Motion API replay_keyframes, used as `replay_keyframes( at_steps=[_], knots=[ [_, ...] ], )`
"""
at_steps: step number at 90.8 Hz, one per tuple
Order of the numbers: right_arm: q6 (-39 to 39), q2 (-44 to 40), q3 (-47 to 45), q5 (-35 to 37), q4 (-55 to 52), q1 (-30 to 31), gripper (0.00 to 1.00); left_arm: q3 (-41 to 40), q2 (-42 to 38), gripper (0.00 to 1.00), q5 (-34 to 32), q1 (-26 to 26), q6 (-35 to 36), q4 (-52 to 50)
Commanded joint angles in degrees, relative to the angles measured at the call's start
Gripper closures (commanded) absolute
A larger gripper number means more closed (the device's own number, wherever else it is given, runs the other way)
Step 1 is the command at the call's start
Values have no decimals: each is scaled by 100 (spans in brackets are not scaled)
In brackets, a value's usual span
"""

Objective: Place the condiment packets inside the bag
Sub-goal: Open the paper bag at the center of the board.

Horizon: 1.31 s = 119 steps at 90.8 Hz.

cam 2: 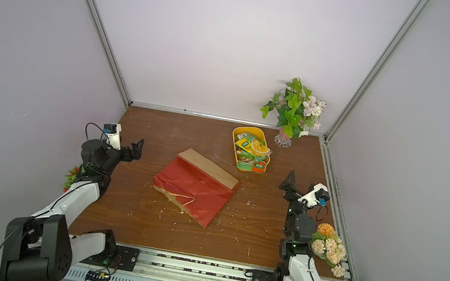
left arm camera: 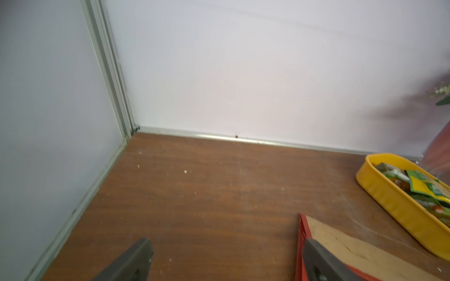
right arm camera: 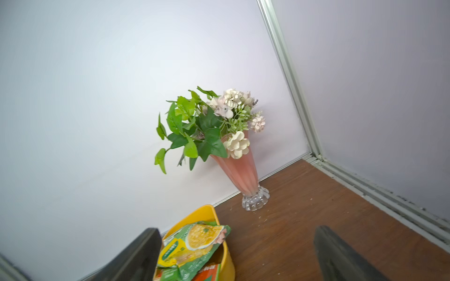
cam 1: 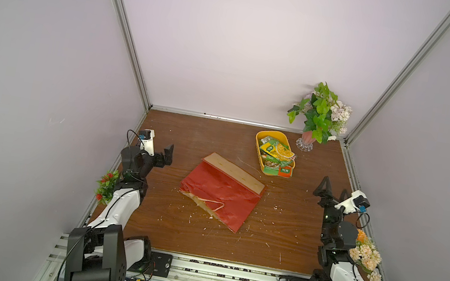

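The red bag (cam 1: 220,196) (cam 2: 192,192) lies flat and folded mid-table, its brown flap (left arm camera: 341,245) toward the back and a cord handle at its near edge. The condiment packets (cam 1: 275,156) (cam 2: 252,154) (left arm camera: 423,185) (right arm camera: 194,240), green, yellow and orange-red, are heaped in a yellow tub (cam 1: 258,141) (right arm camera: 207,211) at the back right. My left gripper (cam 1: 166,156) (cam 2: 137,147) (left arm camera: 227,243) hovers open left of the bag, holding nothing. My right gripper (cam 1: 333,190) (cam 2: 298,185) (right arm camera: 237,231) is open and empty, right of the tub.
A pink glass vase of flowers (cam 1: 320,114) (right arm camera: 241,175) stands behind the tub in the back right corner. A small red-flowered plant (cam 1: 106,186) sits by the left arm, an orange flower bunch (cam 1: 366,253) by the right arm. Walls close three sides.
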Motion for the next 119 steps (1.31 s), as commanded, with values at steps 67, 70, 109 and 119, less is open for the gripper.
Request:
replay_keyframes(
  at_steps=[67, 70, 109, 119],
  knots=[
    [-2318, 3596, 2950, 893, -2831, 6163, 0, -677, 129, 1, 1462, 1275, 189, -742],
    [-2372, 3751, 3048, 1001, -2847, 6308, 0, -692, 139, 1, 1559, 1368, 136, -686],
    [-2518, 5823, 4654, 2152, -3617, 6847, 11, -697, 126, 1, 1781, 1484, 129, -683],
    [-2535, 6154, 4947, 2432, -3723, 6846, 18, -707, 88, 1, 1833, 1493, 154, -692]
  ],
)
